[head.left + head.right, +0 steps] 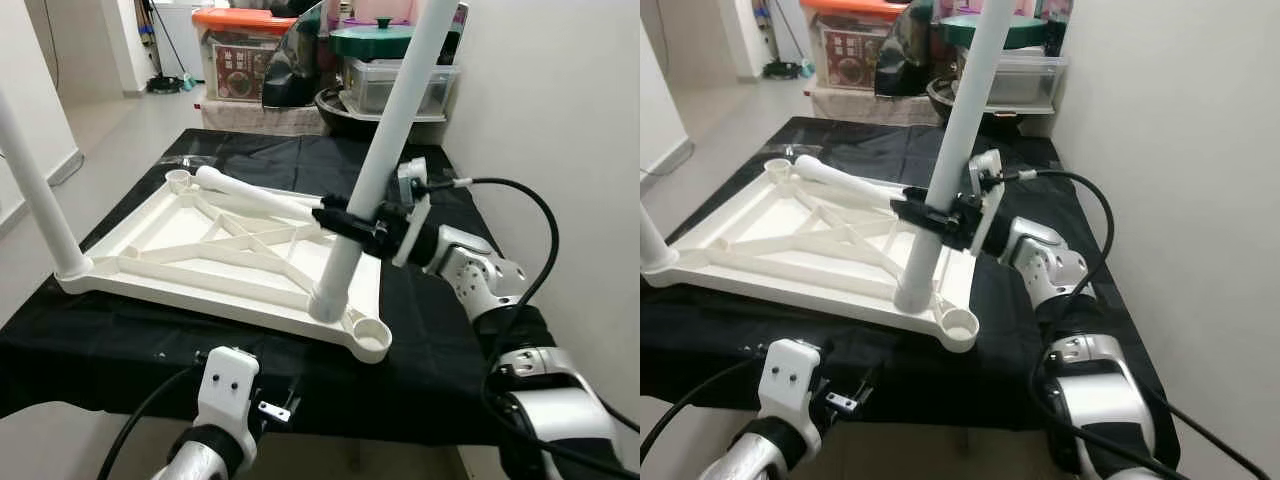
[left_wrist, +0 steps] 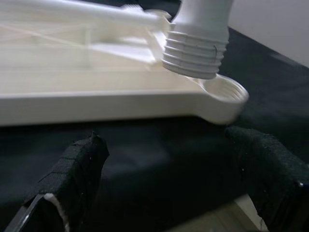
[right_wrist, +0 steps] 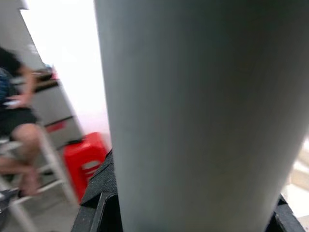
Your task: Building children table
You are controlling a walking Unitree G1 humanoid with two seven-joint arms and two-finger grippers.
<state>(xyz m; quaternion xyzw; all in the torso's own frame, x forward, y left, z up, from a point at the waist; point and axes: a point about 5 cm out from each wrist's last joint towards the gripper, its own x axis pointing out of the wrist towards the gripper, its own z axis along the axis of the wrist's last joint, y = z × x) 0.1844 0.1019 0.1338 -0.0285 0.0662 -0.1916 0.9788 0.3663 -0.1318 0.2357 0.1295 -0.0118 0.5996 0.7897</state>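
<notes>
Left pincer (image 2: 164, 179) gaping (table edge) | right pincer (image 1: 352, 226) clamps leg (image 1: 375, 170)

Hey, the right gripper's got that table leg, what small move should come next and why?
Probably shift the leg's threaded end sideways over the empty corner socket and lower it. The right gripper is shut on the white leg, whose tilted end hangs just beside that socket on the upturned tabletop, not in it. The left gripper waits open below.
</notes>
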